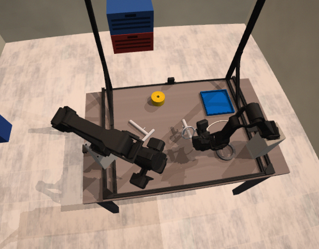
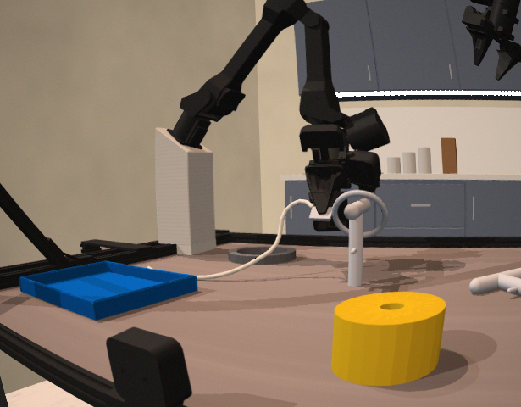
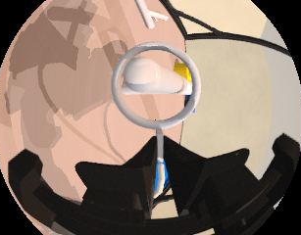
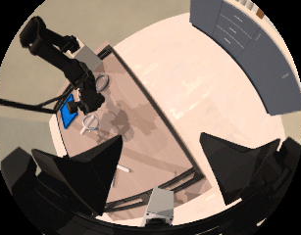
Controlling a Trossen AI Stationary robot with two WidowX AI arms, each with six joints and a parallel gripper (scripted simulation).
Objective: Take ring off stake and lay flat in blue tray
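Observation:
The white stake (image 1: 184, 123) (image 2: 355, 267) (image 3: 140, 74) is an upright post with a horizontal bar at its top. The grey ring (image 1: 182, 132) (image 2: 385, 214) (image 3: 116, 88) stands upright at the bar's front end. The rounded tip shows inside its opening; whether it still passes through I cannot tell. My left gripper (image 2: 323, 210) (image 3: 159, 139) is shut on the ring's tab, below the ring in the left wrist view. My right gripper (image 2: 488, 71) (image 4: 163, 138) is open and empty, high above the table. The blue tray (image 1: 217, 101) (image 2: 111, 284) (image 4: 68, 114) lies flat, open side up, empty.
A pale cord (image 2: 279, 231) runs from beside the tray up to the held tab. A darker flat ring (image 1: 218, 155) (image 2: 234, 255) lies below my left arm. A white branched piece (image 1: 138, 127) lies near my right arm. A yellow cylinder (image 1: 157, 101) (image 2: 387, 350) stands near the far edge.

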